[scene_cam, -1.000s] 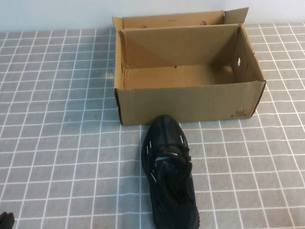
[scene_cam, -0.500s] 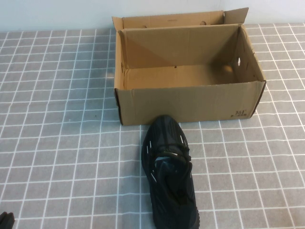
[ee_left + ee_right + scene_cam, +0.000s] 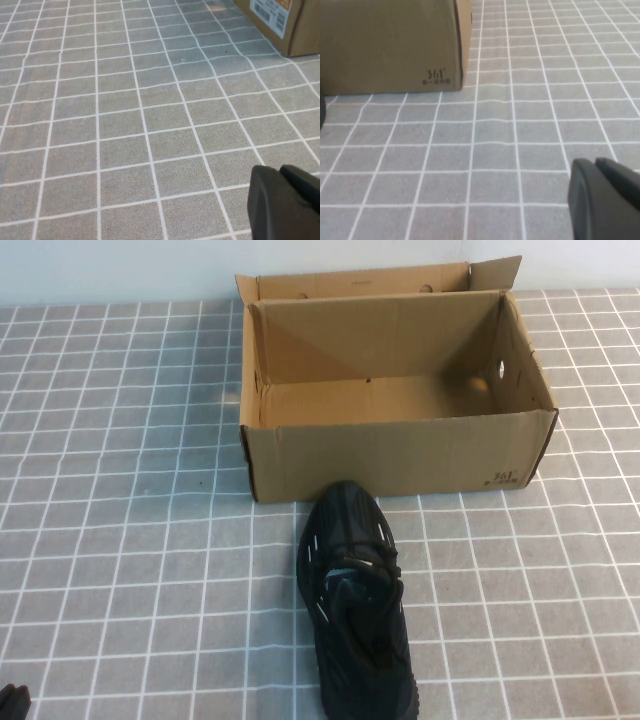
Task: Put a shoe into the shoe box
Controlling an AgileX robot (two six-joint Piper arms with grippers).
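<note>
The black mesh shoe (image 3: 356,602) lies on the table with its toe touching the front wall of the shoe box (image 3: 400,455) and its heel at the near edge. The brown cardboard box stands open and empty at the back. My left gripper (image 3: 12,702) shows as a dark tip at the near left corner, far from the shoe; in the left wrist view it (image 3: 280,171) is shut and empty above the tiles. My right gripper (image 3: 595,162) is shut and empty, low over the table to the right of the box (image 3: 390,45). It is outside the high view.
The table is covered by a grey cloth with a white grid (image 3: 120,540). The box's lid flap (image 3: 360,284) stands up against the back wall. A box corner with a white label (image 3: 280,15) shows in the left wrist view.
</note>
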